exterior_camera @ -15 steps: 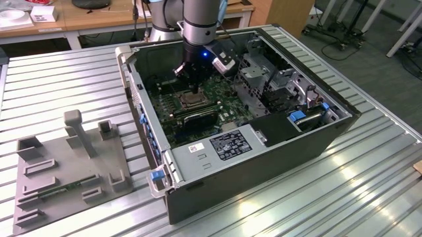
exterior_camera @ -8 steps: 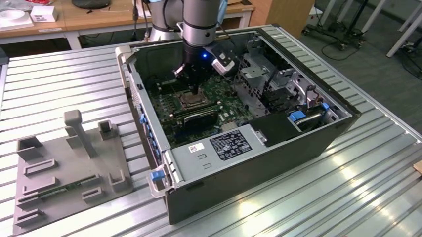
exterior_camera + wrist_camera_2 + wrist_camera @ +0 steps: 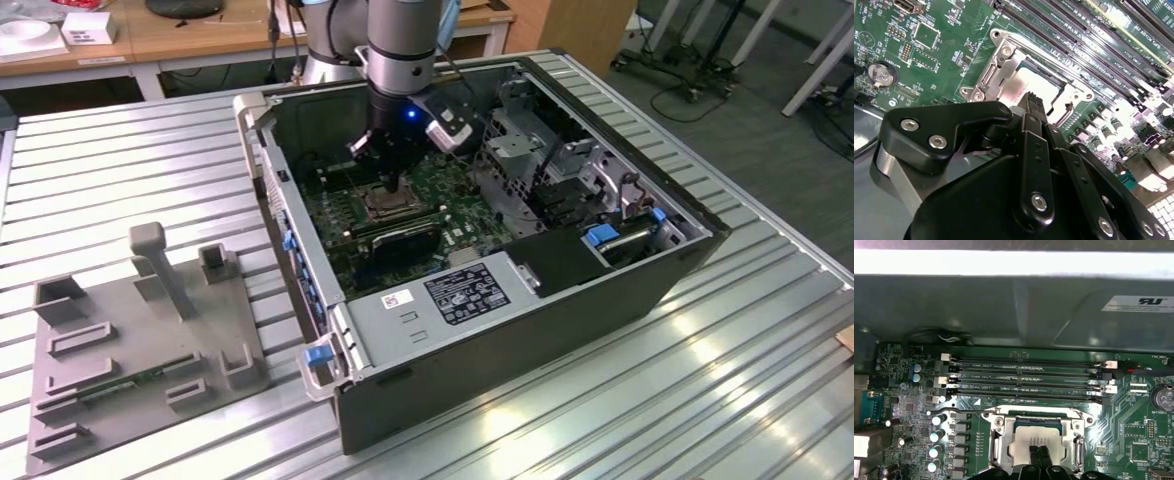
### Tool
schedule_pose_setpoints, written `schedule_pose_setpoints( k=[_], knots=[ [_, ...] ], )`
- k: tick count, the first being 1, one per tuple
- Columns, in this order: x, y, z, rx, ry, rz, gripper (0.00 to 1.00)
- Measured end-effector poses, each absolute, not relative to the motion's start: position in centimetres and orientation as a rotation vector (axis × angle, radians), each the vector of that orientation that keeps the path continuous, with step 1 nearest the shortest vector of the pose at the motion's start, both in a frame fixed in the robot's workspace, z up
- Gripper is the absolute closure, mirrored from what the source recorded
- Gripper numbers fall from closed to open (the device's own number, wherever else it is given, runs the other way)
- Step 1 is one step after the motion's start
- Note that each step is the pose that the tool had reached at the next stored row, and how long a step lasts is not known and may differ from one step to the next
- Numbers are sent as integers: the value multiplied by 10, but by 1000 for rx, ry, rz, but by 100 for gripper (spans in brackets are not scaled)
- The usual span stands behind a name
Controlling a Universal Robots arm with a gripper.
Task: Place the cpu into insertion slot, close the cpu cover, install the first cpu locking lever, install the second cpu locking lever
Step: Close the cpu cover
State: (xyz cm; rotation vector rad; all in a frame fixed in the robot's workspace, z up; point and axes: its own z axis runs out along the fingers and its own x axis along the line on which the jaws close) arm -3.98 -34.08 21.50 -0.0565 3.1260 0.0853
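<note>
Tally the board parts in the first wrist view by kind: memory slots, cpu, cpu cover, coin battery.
memory slots: 4
cpu: 1
cpu cover: 1
coin battery: 1
Total: 7

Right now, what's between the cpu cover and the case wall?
In the first wrist view, long black memory slots lie between the cpu cover and the grey case wall.

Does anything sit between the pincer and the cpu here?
Nothing visible does. The black pincer, fingers together, points straight at the flat tan-silver square cpu, which lies exposed in the window of the thin silvery metal cover frame.
</note>
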Motion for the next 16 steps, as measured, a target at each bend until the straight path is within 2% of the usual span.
schedule_pose_setpoints(
  k=[16],
  knots=[
    [-47, -341, 215, -57, 3121, 85, 89]
  ],
)
